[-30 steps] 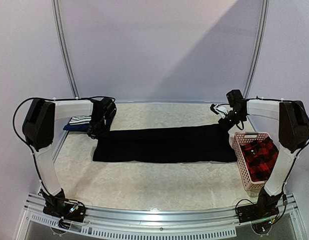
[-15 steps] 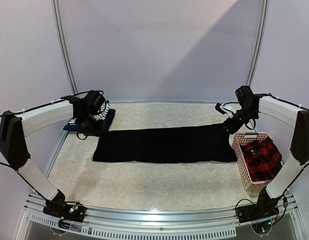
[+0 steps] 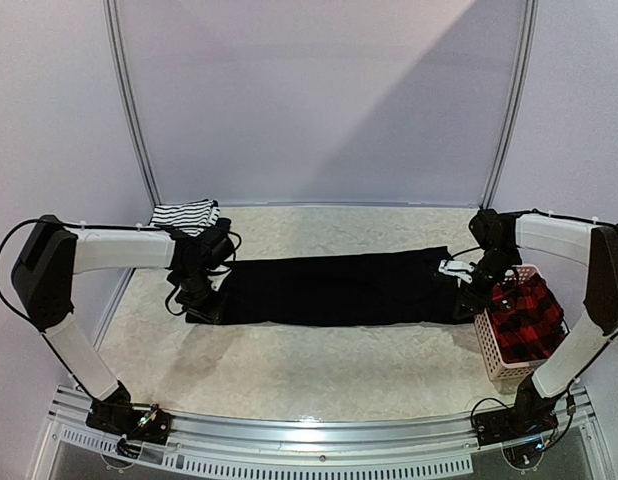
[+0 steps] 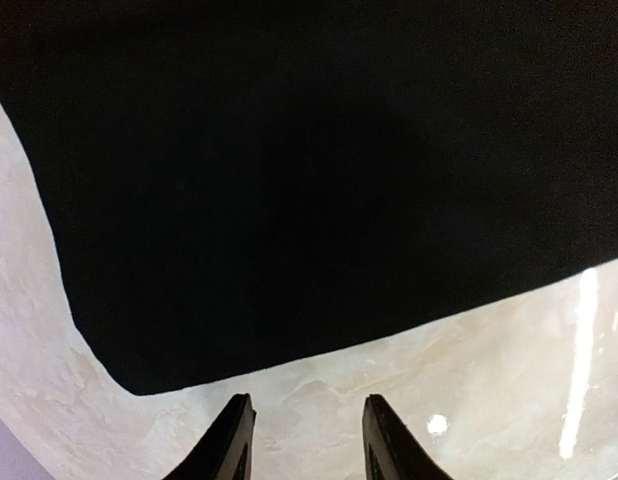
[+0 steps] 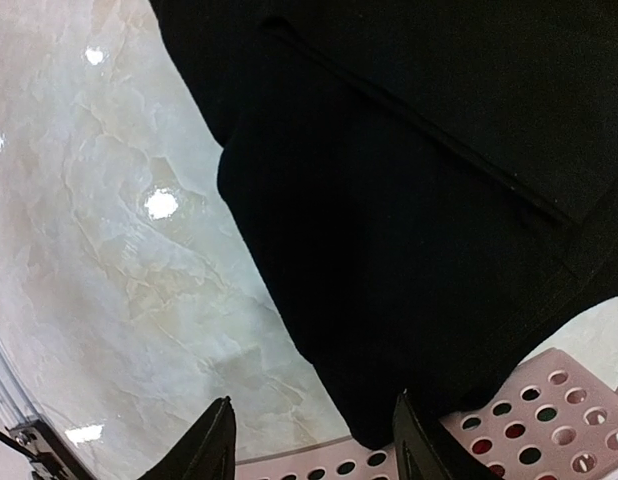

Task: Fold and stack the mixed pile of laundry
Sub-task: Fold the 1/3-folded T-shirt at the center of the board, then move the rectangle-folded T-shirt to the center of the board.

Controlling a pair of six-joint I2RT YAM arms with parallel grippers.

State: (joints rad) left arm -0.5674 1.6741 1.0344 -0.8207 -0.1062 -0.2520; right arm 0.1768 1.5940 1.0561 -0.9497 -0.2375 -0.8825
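**Black shirt part-folded, plaid waiting in basket**

The pale marbled table (image 3: pixel 319 370) carries the work. Across its middle the large black shirt (image 3: pixel 339 290) lies flat as one long band, running left to right. The left gripper (image 4: pixel 307 440) hangs just over the band's near-left corner, jaws moderately apart and holding nothing. The right gripper (image 5: pixel 314 445) hangs over the right end, jaws wide and likewise empty. That end reaches the rim of the pink basket (image 3: pixel 504 368), where the red-black plaid shirt (image 3: pixel 524 318) sits bunched inside. At the far left lies the striped tank top (image 3: pixel 184 213) on a navy garment, apparently already folded.

Judgement: two garments are put by and the black shirt is narrowed lengthwise but not yet folded across — the plaid is not yet started.
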